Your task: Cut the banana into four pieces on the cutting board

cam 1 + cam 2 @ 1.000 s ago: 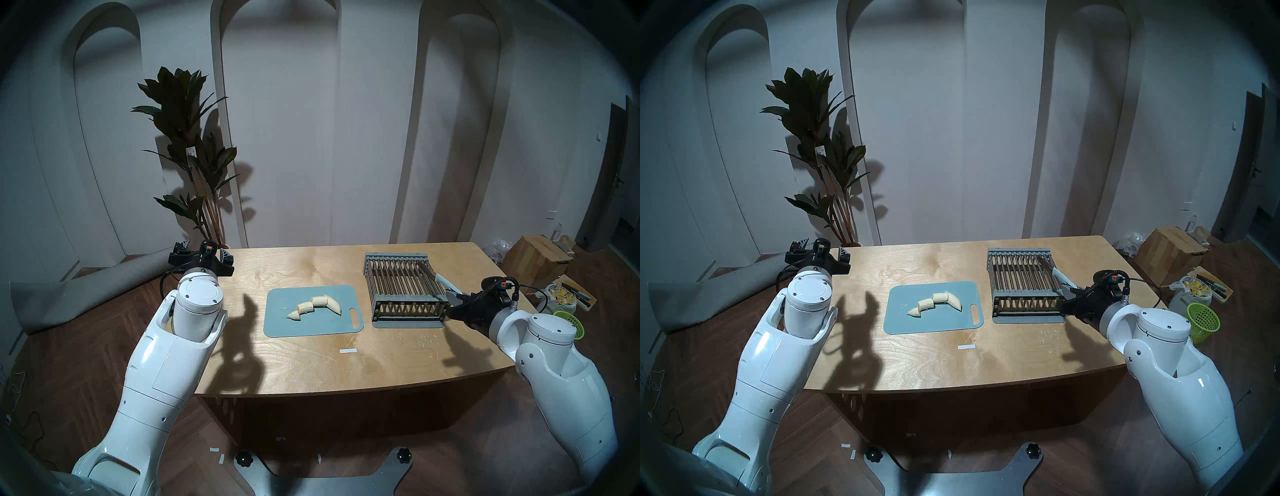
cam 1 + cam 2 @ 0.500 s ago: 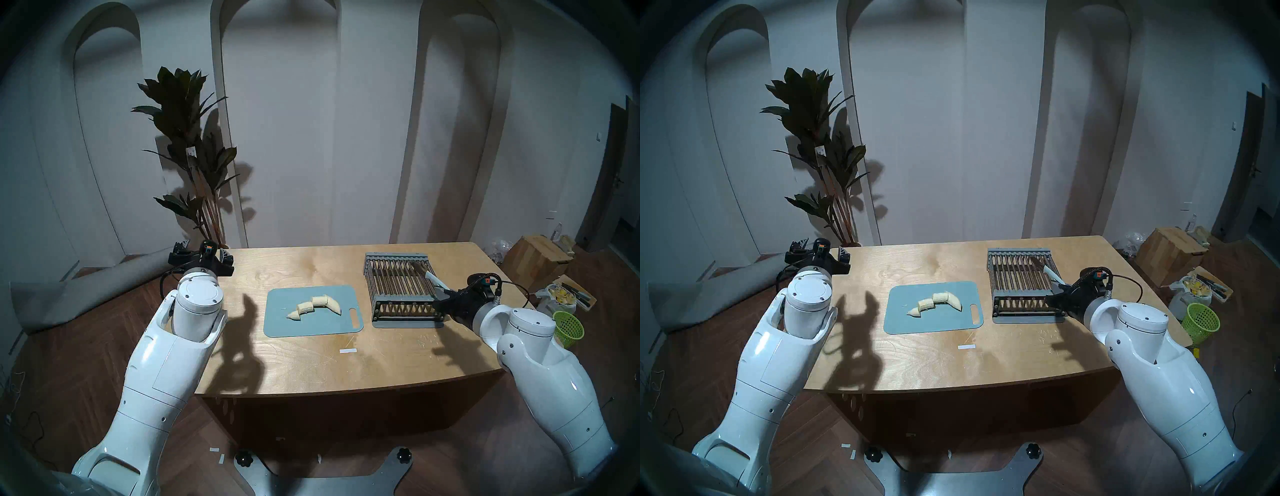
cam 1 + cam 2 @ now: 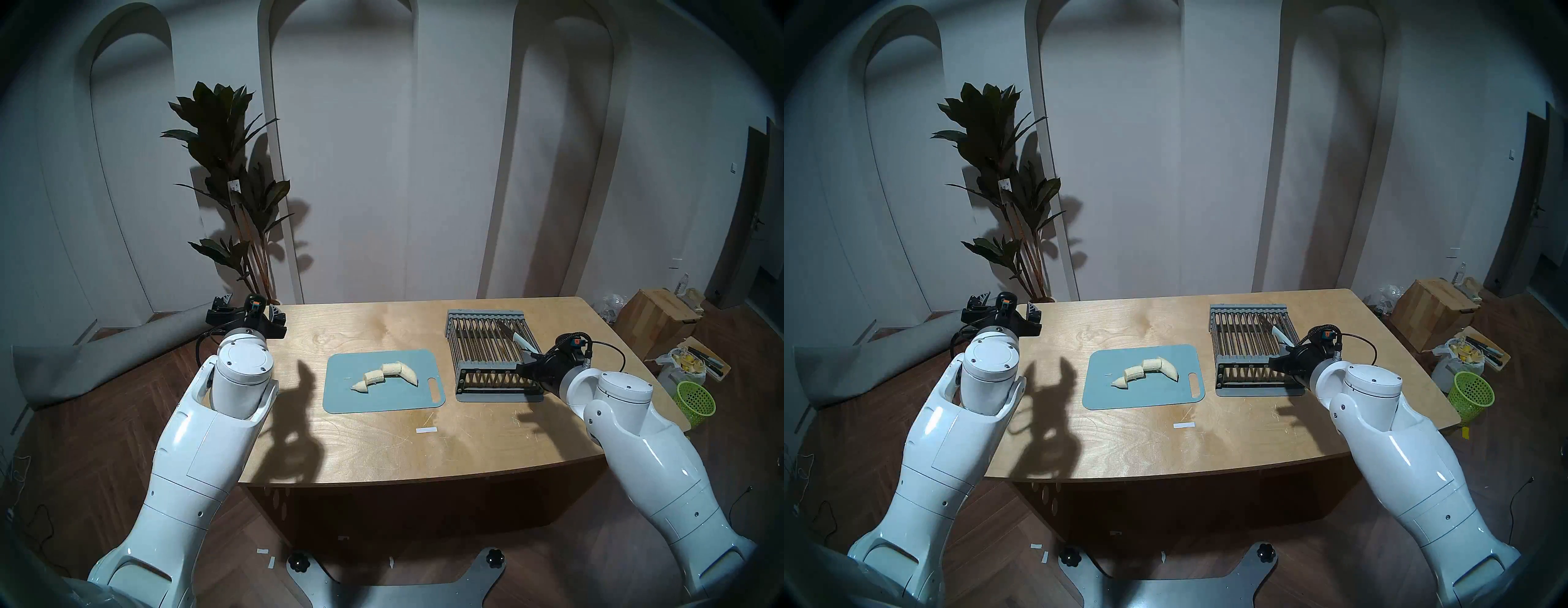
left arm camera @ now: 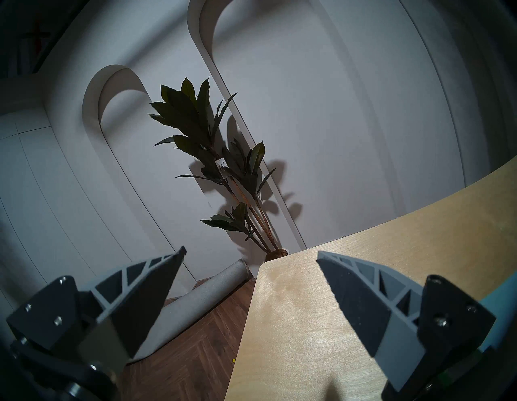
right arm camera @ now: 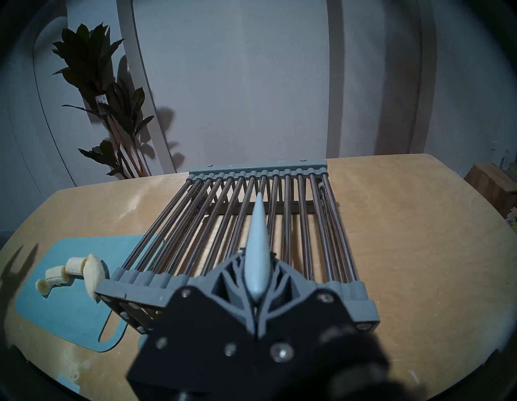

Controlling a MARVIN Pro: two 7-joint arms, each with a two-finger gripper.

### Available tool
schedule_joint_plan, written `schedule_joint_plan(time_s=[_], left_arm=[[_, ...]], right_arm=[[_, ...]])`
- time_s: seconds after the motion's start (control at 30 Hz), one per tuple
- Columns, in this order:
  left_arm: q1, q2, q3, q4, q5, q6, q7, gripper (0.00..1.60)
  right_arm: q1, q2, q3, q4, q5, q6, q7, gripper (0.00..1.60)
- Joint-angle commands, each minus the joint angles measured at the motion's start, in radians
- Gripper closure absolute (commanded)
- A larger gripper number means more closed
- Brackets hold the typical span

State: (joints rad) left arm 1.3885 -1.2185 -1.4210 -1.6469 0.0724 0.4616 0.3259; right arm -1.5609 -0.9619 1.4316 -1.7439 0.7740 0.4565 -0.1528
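Evidently the cutting was done; the banana [image 3: 385, 373] lay as four pieces in a loose curve on the board [image 3: 373, 399], well off to the left of the right gripper [image 5: 258, 275] and a little nearer the robot; the chain of pieces ran roughly along the board's length, its handle slot at the end nearest that gripper. The right gripper was pressed together on the pale handle of a knife [image 5: 258, 246], blade pointing straight ahead of it over the bars of the rack [image 3: 492, 352]; the rack sat directly under and in front of the fingers, so the move that seemed to matter was lowering the knife onto it, with its long axis already running along the bars. Whether the blade touched the bars could not be told. The left gripper [image 4: 250, 257] was spread wide and empty, hovering at the table's far left corner, with the board to its right and well apart; the right arm was the nearer to the rack. Nothing stood between knife and rack; a plant [image 3: 231, 178] rose beyond the table [image 3: 382, 450].
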Motion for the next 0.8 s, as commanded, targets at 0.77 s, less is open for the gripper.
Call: schedule_joint_plan(time_s=[0.77], left_arm=[[-0.025, 0.0, 0.001, -0.017, 0.001, -0.007, -0.002, 0.0]], right_arm=[[0.289, -0.117, -0.106, 0.171, -0.107, 0.112, 0.018, 1.6]])
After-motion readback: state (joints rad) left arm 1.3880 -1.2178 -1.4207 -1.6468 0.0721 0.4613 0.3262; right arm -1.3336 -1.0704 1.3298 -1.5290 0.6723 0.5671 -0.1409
